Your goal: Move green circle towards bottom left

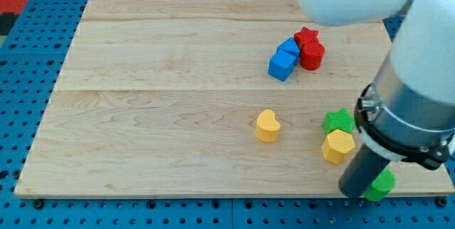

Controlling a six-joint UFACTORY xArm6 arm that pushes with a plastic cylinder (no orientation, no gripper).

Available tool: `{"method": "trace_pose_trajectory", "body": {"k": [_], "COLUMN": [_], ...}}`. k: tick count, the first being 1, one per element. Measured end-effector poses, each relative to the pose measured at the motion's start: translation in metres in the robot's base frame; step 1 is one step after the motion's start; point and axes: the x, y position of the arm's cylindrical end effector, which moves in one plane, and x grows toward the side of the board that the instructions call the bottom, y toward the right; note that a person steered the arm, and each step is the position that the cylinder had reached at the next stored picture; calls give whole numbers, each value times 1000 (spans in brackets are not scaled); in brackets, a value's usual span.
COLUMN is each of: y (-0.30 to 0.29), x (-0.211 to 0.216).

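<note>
A: Quick pass — where's my tip?
B: Can see its end. The dark rod [361,176] comes down at the view's bottom right, and its lower end sits right against the green circle [382,183], which peeks out on the rod's right side. Looks like touching, but I can't tell for sure.
A: State of the tip?
B: It's a bare rod, nothing to open or close, holding nothing. Whether it's pressing the block is not clear.
A: So the task's block is there?
B: Yes, at the board's [142,115] bottom right edge, partly hidden behind the rod.
A: What else is near?
B: Just up and left of the rod, a yellow block [338,145], and above that a green star [338,121], the two touching. Further left, a yellow heart [267,125] stands alone. Well up and left: blue cube [282,65], a second blue block [289,47], a red star [306,36] and a red cylinder [312,55], all bunched.
A: Step in hand?
B: My guess — getting set at the block, push not yet done. The rod seems to sit on the block's left, the wrong side for a leftward push.
A: Next move?
B: Get round to its right, then push left along the bottom edge, keeping below the yellow block.
A: Any writing, labels?
B: None readable.
</note>
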Motion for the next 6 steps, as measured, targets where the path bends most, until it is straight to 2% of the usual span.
{"method": "trace_pose_trajectory", "body": {"k": [2, 4, 5, 6], "y": [11, 100, 132, 132], "x": [-31, -57, 1, 3]}}
